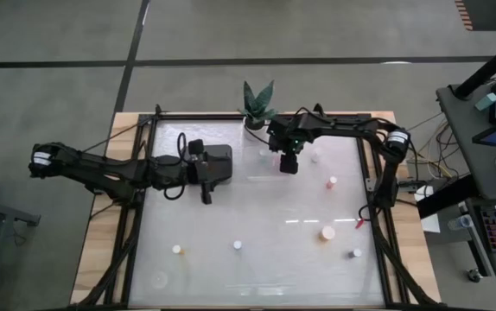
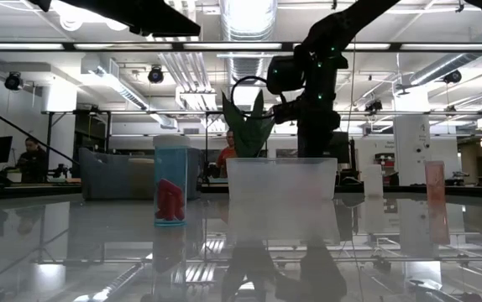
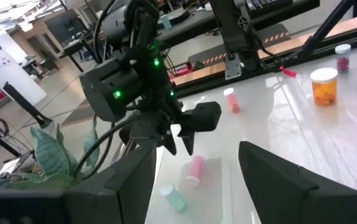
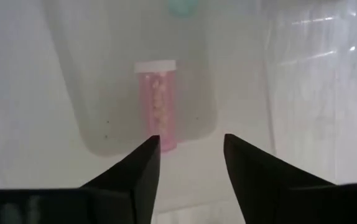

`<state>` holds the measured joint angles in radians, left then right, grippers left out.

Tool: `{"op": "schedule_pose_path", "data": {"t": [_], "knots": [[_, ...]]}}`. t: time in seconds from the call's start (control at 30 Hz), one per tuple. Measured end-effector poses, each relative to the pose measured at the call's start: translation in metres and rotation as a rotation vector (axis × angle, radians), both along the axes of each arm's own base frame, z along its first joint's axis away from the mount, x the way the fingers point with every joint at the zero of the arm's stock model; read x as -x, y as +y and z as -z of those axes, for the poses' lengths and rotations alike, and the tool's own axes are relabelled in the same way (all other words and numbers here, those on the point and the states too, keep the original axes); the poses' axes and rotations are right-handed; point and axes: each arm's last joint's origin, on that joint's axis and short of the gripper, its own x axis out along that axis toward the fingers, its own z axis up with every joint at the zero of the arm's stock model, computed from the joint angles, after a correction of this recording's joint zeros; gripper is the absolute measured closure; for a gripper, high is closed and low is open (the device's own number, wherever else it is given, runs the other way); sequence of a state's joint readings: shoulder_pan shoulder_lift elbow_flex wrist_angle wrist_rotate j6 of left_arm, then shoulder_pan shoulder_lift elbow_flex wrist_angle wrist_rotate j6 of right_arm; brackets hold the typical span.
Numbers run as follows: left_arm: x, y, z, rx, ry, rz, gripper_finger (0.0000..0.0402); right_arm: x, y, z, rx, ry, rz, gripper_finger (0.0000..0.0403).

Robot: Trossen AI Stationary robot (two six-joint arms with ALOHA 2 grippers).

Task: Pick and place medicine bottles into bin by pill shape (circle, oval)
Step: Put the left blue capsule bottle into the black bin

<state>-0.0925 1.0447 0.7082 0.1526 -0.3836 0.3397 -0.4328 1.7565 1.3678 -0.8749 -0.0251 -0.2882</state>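
Note:
My right gripper point(image 1: 289, 164) hangs open and empty over a clear bin point(image 2: 281, 189) at the table's far middle. It also shows in its own wrist view point(image 4: 191, 140). A pink medicine bottle with a white cap point(image 4: 158, 102) lies on its side on the bin's floor. A teal-capped bottle point(image 3: 173, 198) lies beside it. My left gripper point(image 1: 222, 166) is open and empty to the left of the bin, pointing toward it. Other bottles stand on the table: a pink one point(image 1: 332, 182), an amber one point(image 1: 327, 233) and small ones point(image 1: 238, 245) toward the near edge.
A potted plant point(image 1: 257, 104) stands at the far edge, just behind the bin. A bottle with red pills point(image 2: 171, 189) stands left of the bin in the low view. More bottles point(image 1: 177, 250) point(image 1: 356, 253) stand near the near edge. A desk with screens stands right of the table.

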Motion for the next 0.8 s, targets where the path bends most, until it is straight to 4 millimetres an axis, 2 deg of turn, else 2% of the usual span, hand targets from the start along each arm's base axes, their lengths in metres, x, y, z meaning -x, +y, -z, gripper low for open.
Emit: {"op": "schedule_pose_path", "data": {"t": [0.2,0.33,0.6,0.8], "knots": [[0.0,0.0,0.0,0.0,-0.001,0.0,0.0188,0.004,0.003,-0.015,0.009,-0.039,0.027,0.0225],[0.0,0.0,0.0,0.001,-0.004,0.0,0.0188,0.007,0.012,-0.03,0.011,-0.074,0.037,0.023],[0.0,0.0,-0.001,0.021,-0.013,-0.003,0.0188,0.014,0.054,-0.057,0.007,-0.153,0.005,0.0244],[0.0,0.0,-0.001,0.064,-0.028,-0.01,0.0188,0.027,0.093,-0.065,-0.016,-0.215,-0.015,0.0255]]}}
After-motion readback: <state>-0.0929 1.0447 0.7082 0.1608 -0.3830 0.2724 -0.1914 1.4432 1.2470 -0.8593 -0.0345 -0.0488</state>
